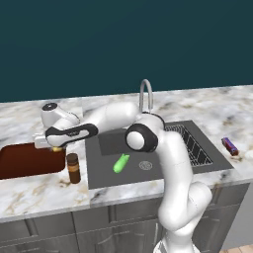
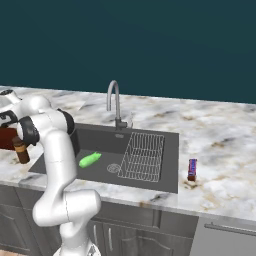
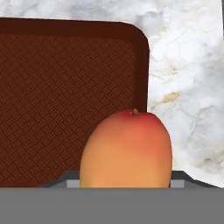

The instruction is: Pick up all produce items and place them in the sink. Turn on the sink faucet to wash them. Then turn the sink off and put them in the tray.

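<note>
The orange-yellow fruit [image 3: 127, 151] fills the lower middle of the hand view, with its stem end up. My gripper [image 1: 55, 146] is shut on it and holds it above the right edge of the reddish-brown tray [image 3: 65, 87], partly over the marble counter; the fruit hides the fingertips. The tray [image 1: 24, 160] lies on the counter left of the sink [image 1: 104, 148]. The green cucumber-like vegetable [image 1: 120, 163] lies on the sink floor near the round drain [image 1: 146, 165]. The grey gooseneck faucet [image 1: 146, 94] arches over the sink's back edge; no water is visible.
A brown jar [image 1: 73, 168] stands on the counter between tray and sink, just below my hand. A wire rack [image 1: 192, 146] takes up the sink's right side. A purple-red bar [image 1: 230, 146] lies on the counter to the right of the sink.
</note>
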